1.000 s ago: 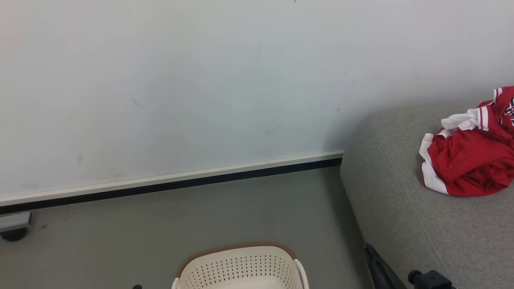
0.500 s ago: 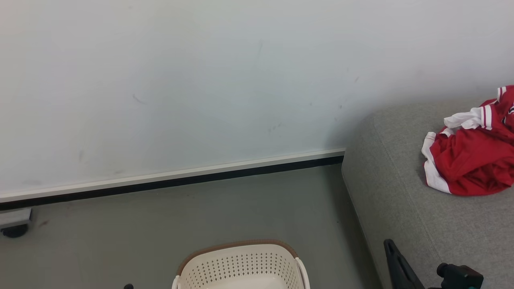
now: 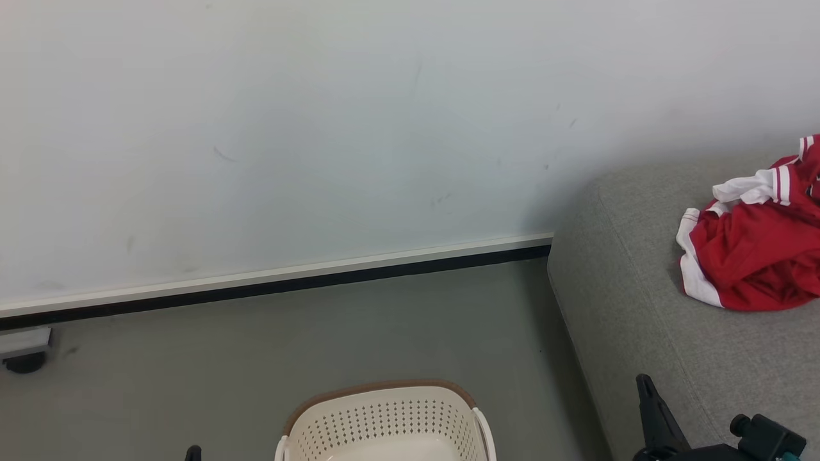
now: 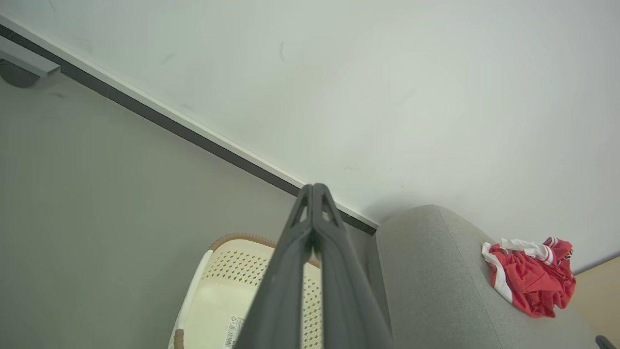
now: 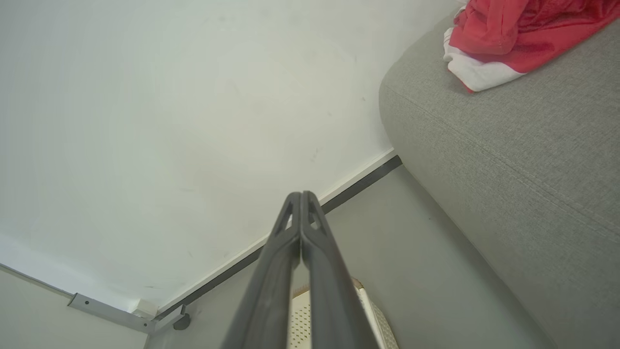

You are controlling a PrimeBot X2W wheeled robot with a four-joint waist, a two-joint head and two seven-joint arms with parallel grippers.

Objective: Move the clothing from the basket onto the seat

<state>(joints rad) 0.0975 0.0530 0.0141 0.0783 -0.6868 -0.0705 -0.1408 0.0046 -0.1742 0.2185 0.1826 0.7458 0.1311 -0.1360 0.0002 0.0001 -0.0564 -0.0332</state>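
Note:
The clothing (image 3: 753,256) lies bunched on the seat (image 3: 634,307), red with white trim, at the head view's right edge. On the floor at the bottom middle stands the basket (image 3: 384,422); in the left wrist view the basket (image 4: 218,291) shows a bare bottom with a label. My left gripper (image 4: 314,191) is shut on nothing, and its tip (image 3: 192,453) peeks in left of the basket at the head view's bottom edge. My right gripper (image 5: 301,198) is shut and empty, low beside the seat's front (image 3: 642,384). The clothing (image 5: 508,34) shows on the seat (image 5: 508,155).
A white wall (image 3: 320,128) with a dark baseboard (image 3: 320,282) runs behind the grey floor (image 3: 320,346). A metal foot with a caster (image 3: 24,352) sits at the far left by the wall. The seat's rounded corner meets the wall at the right.
In the head view my right gripper has slid right and slightly up along the seat's front. My left fingertip has drifted left. The camera has shifted a little; basket and clothing stay put.

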